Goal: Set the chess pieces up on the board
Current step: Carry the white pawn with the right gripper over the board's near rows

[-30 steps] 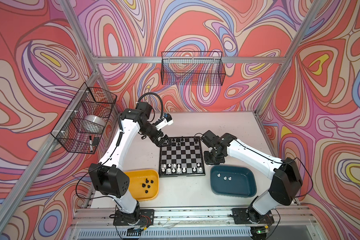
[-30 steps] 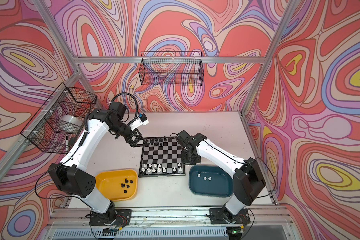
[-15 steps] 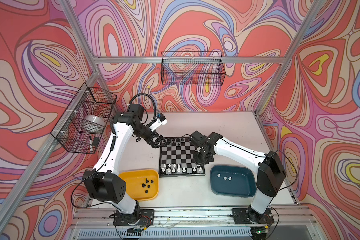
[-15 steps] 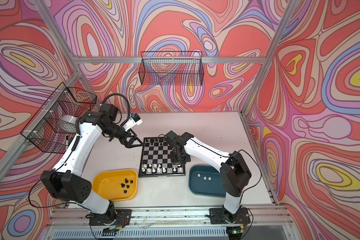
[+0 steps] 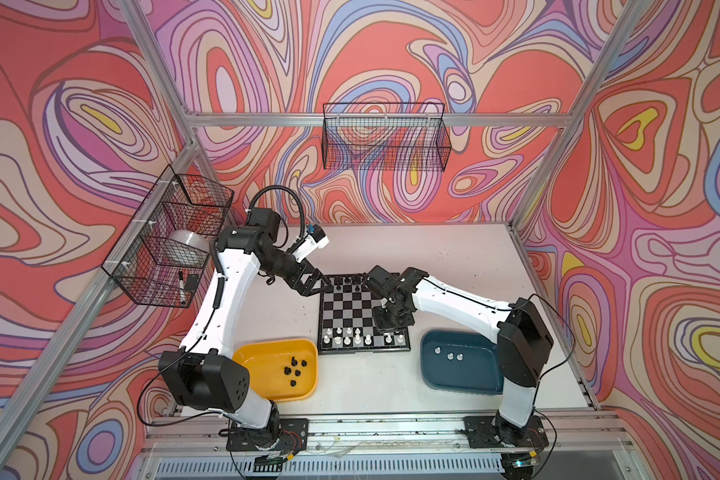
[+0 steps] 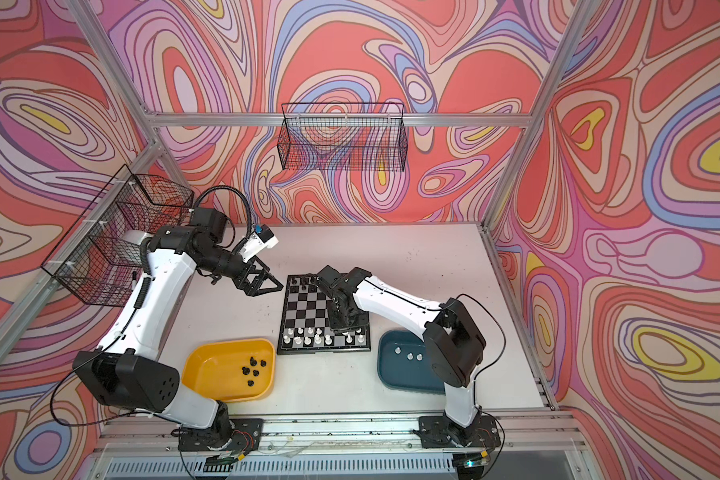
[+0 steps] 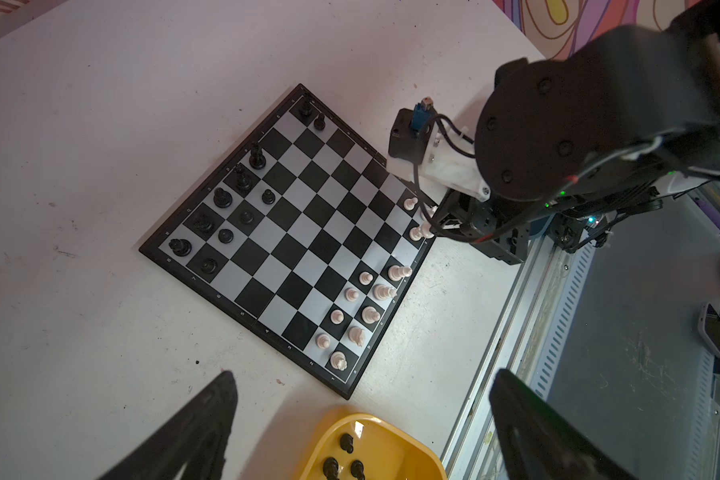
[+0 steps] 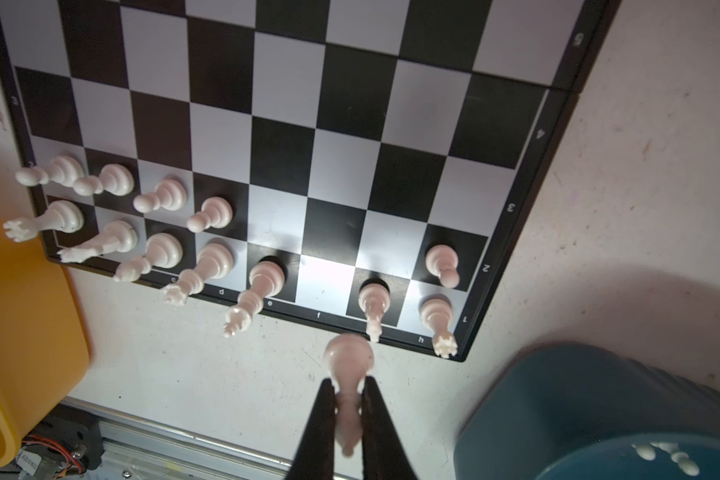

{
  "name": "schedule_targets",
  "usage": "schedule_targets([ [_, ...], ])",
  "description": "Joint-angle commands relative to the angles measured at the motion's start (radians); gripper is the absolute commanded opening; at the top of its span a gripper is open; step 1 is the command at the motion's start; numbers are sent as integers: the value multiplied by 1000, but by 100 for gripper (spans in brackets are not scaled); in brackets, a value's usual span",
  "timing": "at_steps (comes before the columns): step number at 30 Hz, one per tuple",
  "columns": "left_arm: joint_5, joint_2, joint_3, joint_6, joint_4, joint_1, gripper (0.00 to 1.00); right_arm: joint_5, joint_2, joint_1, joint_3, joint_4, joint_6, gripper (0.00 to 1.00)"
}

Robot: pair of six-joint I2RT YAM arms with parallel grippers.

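The right gripper (image 8: 348, 386) is closed tight on one white piece (image 8: 347, 361). Its two fingers (image 8: 324, 419) pinch the thin upper part, and the wide round foot points down, away from the wrist. So the long axis of the piece is upright, in line with the fingers. In a top view this gripper (image 5: 391, 326) hangs over the 5 o'clock part of the board (image 5: 352, 303), where the white pieces (image 5: 348, 338) stand in two rows on the 6 o'clock side. One empty square (image 8: 327, 274) shows in the last row, between two standing pieces. I judge it to be the goal, a little toward 7 o'clock from the gripper and close, so the move needs only a short shift and a straight descent between the neighbours. The blue tray (image 5: 474, 382), at 4 o'clock from the board, holds a few more white pieces. The left gripper (image 5: 314, 284) is wide open and holds nothing. It is just off the 11 o'clock corner, near the black pieces (image 7: 225, 199), so the right arm is clearly nearer. The yellow tray (image 5: 262, 353) lies at 7 o'clock.
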Motion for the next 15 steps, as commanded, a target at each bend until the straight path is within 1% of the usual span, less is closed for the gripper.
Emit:
schedule_targets([
  [1, 25, -25, -13, 21, -27, 4, 95, -3, 22, 10, 21, 10, -6, 10],
  [5, 8, -32, -24, 12, -13, 7, 95, -8, 32, 15, 20, 28, -4, 10],
  [11, 3, -40, -43, -22, 33, 58, 93, -19, 59, 24, 30, 42, -5, 11],
  [15, 4, -43, -44, -20, 31, 67, 93, -13, 67, 27, 29, 42, -7, 10],
])
